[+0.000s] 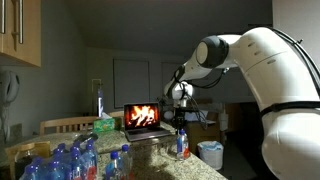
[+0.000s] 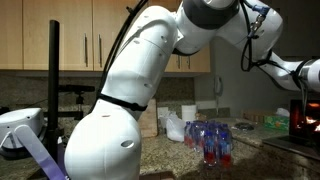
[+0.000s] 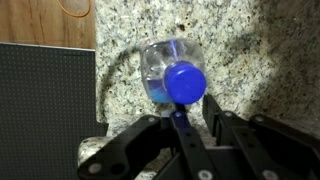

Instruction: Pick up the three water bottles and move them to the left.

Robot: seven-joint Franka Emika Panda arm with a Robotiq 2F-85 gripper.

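Gripper [image 3: 198, 108] part open next to water bottle [image 3: 172, 72], low beside its blue cap | bottle upright on granite counter [image 3: 260, 50], near its edge, beside laptop [image 1: 142, 117] | risk: bottle not between the jaws; bottle may slip or topple if bumped.

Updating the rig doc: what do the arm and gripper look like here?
The arm is glossy white, with fat rounded links split by thin black bands at the joints. Black cables run alongside it. The gripper is black, angular hardware with two slim black jaws. No markings are legible in these views.
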